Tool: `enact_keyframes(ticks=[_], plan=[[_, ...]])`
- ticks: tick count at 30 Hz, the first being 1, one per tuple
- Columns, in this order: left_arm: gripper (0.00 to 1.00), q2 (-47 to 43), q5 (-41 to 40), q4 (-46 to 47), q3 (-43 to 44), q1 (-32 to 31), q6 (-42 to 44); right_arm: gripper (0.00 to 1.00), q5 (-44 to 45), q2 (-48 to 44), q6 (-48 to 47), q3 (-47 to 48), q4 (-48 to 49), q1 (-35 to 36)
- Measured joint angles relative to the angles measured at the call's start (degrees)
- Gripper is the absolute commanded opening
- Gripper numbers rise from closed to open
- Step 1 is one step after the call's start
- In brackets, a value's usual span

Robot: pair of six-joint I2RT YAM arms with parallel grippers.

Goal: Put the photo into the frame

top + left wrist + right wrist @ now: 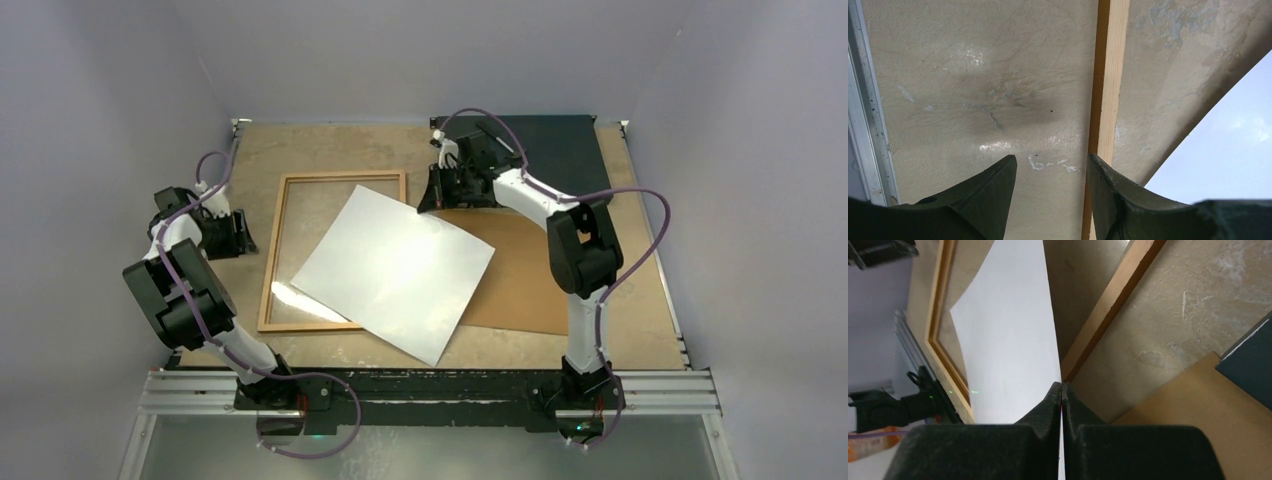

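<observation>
White paper faces up: the photo [395, 270] lies back-side up in the middle of the counter, turned askew. Its left part overlaps the frame [272, 255], and its right part rests on the brown hardboard sheet [520, 280] toward the right edge. The right gripper [1061, 387] is clenched on the photo's far edge, the sheet pinched thin between its fingertips, just beside the frame's far right corner. The left gripper [1050, 165] is released, jaws spread, hovering at the frame's left rail near the counter's left edge and gripping nothing. The main risk, as I judge it, is that a large sheet led by a single point on its edge may bow or crease when pulled. Its free edges could also ride up on the rails instead of dropping inside them, since the print is rotated against the opening. With nothing pinning it, the frame could slide too. As the only holder here, the frame has just its clear pane in it, with bare counter showing through; the photo lies across it, not seated. A black flat box [560, 150] sits at the far right corner.
</observation>
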Motion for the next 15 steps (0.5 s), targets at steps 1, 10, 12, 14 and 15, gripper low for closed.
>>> enact_keyframes(ticks=[1,10,12,14,15], plan=[[0.52,0.0,0.0,0.1,-0.1,0.0,0.0,0.0,-0.1,-0.9,2.4,-1.9,2.4,0.0],[0.51,0.0,0.2,1.1,-2.5,0.0,0.1,0.0,3.3,-3.8,18.7,-9.6,16.4,-0.8],[0.51,0.0,0.3,1.4,-3.0,0.0,0.2,0.0,5.0,-5.5,21.8,-12.1,18.7,-1.1],[0.51,0.1,0.4,1.6,-3.3,0.0,0.2,0.0,6.8,-7.4,24.6,-14.5,21.1,-1.4],[0.51,0.1,0.4,1.8,-3.5,0.0,0.2,0.0,8.0,-8.3,26.2,-15.7,22.6,-1.5]])
